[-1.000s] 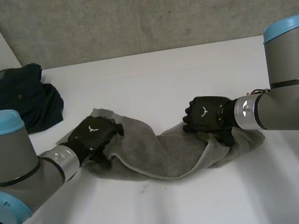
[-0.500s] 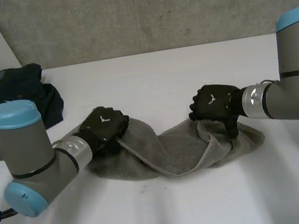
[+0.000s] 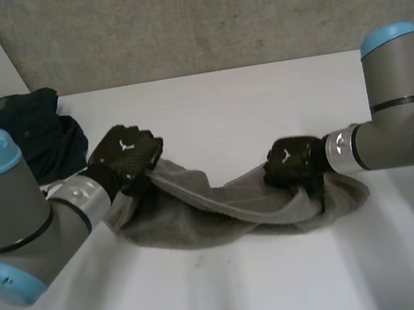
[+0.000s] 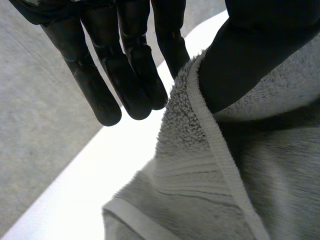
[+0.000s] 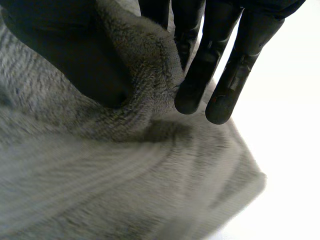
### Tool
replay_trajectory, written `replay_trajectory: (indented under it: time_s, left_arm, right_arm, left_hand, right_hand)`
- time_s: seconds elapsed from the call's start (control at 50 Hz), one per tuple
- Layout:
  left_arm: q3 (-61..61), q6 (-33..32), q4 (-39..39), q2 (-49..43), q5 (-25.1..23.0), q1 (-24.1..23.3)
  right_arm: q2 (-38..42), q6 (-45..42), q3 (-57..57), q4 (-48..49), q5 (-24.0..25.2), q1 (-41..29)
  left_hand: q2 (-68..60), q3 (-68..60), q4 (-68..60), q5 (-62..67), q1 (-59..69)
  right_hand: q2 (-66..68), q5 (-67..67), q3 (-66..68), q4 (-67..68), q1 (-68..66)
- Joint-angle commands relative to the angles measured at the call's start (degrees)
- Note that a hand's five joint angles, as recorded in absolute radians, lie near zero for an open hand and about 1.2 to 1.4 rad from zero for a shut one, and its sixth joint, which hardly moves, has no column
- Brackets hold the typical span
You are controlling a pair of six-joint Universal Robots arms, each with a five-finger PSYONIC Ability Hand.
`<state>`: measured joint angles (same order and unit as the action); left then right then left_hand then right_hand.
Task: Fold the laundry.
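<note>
White table (image 3: 260,92) before a concrete wall (image 3: 209,14): a rumpled grey towel (image 3: 203,230) lies mid-table, the left hand (image 3: 125,155) pinching its hem at one end, the right hand (image 3: 290,164) pinching the other; lifting both level and drawing apart should probably flatten it for folding.

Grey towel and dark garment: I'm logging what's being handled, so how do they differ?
The grey towel is pale, the dark garment nearly black. The grey towel hangs between the left hand and right hand, each pinching an end; the dark garment sits bunched and untouched at the far left. Both rest on the white table, neither neatly folded.
</note>
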<state>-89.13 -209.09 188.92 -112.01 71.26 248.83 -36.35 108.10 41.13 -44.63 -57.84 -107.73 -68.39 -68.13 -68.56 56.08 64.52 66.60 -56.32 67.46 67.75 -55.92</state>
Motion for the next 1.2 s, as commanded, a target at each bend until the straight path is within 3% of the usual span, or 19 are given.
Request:
replay_trajectory:
  time_s: [0.02, 0.12, 0.26, 0.34, 0.44, 0.58, 0.72, 0.84, 0.92, 1.1, 1.2]
  left_arm:
    - [10.8, 0.1, 7.0, -3.5, 4.5, 0.8]
    - [21.2, 0.4, 20.3, -3.7, 10.1, 1.8]
    - [26.6, 0.6, 31.8, -0.4, 14.9, 1.3]
    - [25.8, 1.1, 33.5, 2.8, 15.3, 1.3]
    - [18.4, 1.1, 33.5, 7.1, 14.3, 1.4]
    - [1.0, 0.9, 28.1, 10.4, 12.5, 1.3]
    - [-12.4, 0.3, 20.9, 8.1, 10.5, 0.6]
    - [-14.7, -2.6, 12.1, 0.1, 10.7, -0.2]
    - [-14.2, -3.3, 8.1, -0.5, 10.4, 0.3]
    - [-14.1, -2.7, 7.6, -0.1, 10.3, 2.6]
    - [-14.6, -2.6, 6.8, 0.0, 10.7, 3.4]
  right_arm:
    - [0.1, 8.4, -11.2, 11.6, -6.0, -0.1]
    - [-3.5, 24.2, -21.1, 27.6, -11.2, -0.3]
    - [-13.9, 39.3, -19.3, 42.1, -18.8, -0.6]
    - [-19.4, 39.4, -12.3, 46.4, -22.9, -1.3]
    - [-26.1, 38.1, 0.5, 49.2, -24.2, -1.2]
    - [-32.8, 35.1, 23.6, 48.3, -24.4, -1.5]
    - [-33.3, 30.4, 44.7, 46.9, -24.6, -1.9]
    - [-30.4, 30.1, 50.9, 46.8, -24.1, -2.1]
    - [-30.2, 30.8, 52.8, 47.1, -24.0, -1.8]
    - [-31.7, 31.2, 56.8, 50.0, -23.8, -1.3]
    - [-32.3, 35.6, 57.7, 52.6, -23.8, -0.9]
  left_hand:
    - [-11.6, -11.9, -11.4, 13.9, 15.5]
    - [-11.6, -11.9, -11.4, 13.9, 15.5]
    - [-11.6, -11.9, -11.4, 13.9, 15.5]
    - [-11.6, -11.9, -11.4, 13.9, 15.5]
    - [-11.6, -11.9, -11.4, 13.9, 15.5]
    - [-11.6, -11.9, -11.4, 13.9, 15.5]
    - [-11.6, -11.9, -11.4, 13.9, 15.5]
    - [-11.6, -11.9, -11.4, 13.9, 15.5]
    - [-10.6, -10.9, -10.5, 12.9, 14.5]
    - [28.7, 28.4, 28.9, -26.4, -24.8]
    - [36.3, 36.0, 36.5, -34.0, -32.4]
  right_hand:
    - [13.4, -13.7, 12.5, 12.3, -24.1]
    - [13.4, -13.7, 12.5, 12.3, -24.1]
    - [13.4, -13.7, 12.5, 12.3, -24.1]
    - [13.4, -13.7, 12.5, 12.3, -24.1]
    - [13.4, -13.7, 12.5, 12.3, -24.1]
    - [13.4, -13.7, 12.5, 12.3, -24.1]
    - [13.4, -13.7, 12.5, 12.3, -24.1]
    - [13.4, -13.7, 12.5, 12.3, -24.1]
    - [13.4, -13.7, 12.5, 12.3, -24.1]
    - [13.4, -13.7, 12.5, 12.3, -24.1]
    - [13.4, -13.7, 12.5, 12.3, -24.1]
